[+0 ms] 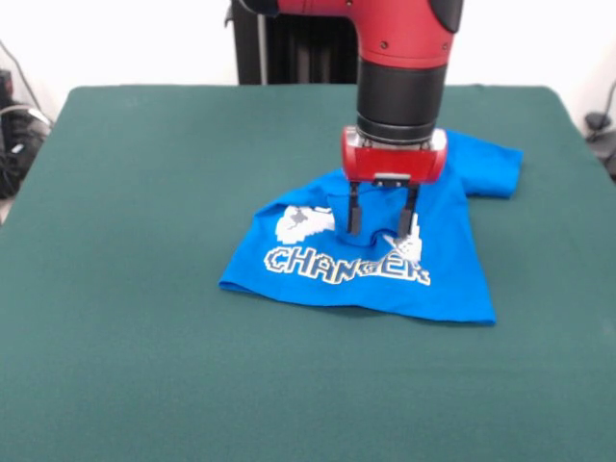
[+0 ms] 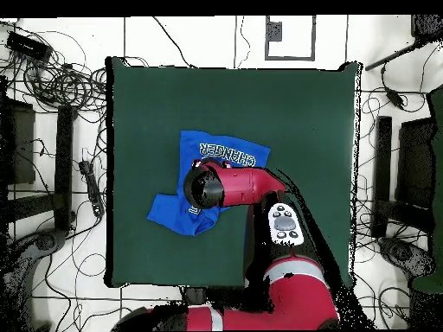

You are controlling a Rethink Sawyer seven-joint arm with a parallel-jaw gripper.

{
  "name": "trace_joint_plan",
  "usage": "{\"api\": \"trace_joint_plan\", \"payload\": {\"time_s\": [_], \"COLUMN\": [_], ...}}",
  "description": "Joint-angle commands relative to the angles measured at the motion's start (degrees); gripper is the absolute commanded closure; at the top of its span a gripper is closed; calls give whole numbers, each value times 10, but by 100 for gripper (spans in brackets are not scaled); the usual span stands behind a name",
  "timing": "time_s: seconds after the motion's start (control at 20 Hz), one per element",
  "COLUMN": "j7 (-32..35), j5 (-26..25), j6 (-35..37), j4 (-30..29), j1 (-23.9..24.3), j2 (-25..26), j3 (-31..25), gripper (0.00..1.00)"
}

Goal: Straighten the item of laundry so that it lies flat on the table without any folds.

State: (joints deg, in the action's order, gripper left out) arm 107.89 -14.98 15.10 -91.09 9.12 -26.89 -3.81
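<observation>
Right now the hand [image 1: 382, 223] hangs with fingers apart over the crumpled blue shirt [image 1: 318, 279]; it should pinch one folded edge and pull outward slowly along the tabletop [image 1: 144, 366].

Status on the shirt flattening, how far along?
Early. Done: nothing yet; the T-shirt is bunched, its print folded so only "CHANGER" reads, one sleeve poking toward the far side. In hand: the gripper is down over the shirt's middle, fingers apart, grasping no cloth that I can see. Left: pull out the folds across the table.
</observation>
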Motion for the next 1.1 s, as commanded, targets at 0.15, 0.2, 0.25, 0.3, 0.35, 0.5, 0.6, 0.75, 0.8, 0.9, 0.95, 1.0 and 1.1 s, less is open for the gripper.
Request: {"api": "trace_joint_plan", "payload": {"time_s": [0.15,0.2,0.25,0.3,0.35,0.5,0.6,0.75,0.8,0.9,0.95,1.0,1.1], "j7": [35,38,41,42,43,42,41,35,33,32,31,30,28], "j5": [-1,-1,-1,-2,-3,-6,-8,-11,-12,-15,-16,-17,-17], "j6": [31,28,24,22,20,16,13,17,18,12,10,9,12], "j4": [-22,-23,-24,-25,-25,-27,-28,-29,-29,-31,-31,-31,-31], "j1": [-16,-17,-19,-20,-21,-19,-17,-13,-12,-10,-8,-7,-6], "j2": [42,43,43,44,44,44,44,42,42,41,41,41,40], "j3": [-48,-47,-46,-45,-43,-41,-40,-39,-39,-40,-40,-41,-42], "gripper": [0,0,0,0,0,0,0,0,0,0,0,0,0]}}
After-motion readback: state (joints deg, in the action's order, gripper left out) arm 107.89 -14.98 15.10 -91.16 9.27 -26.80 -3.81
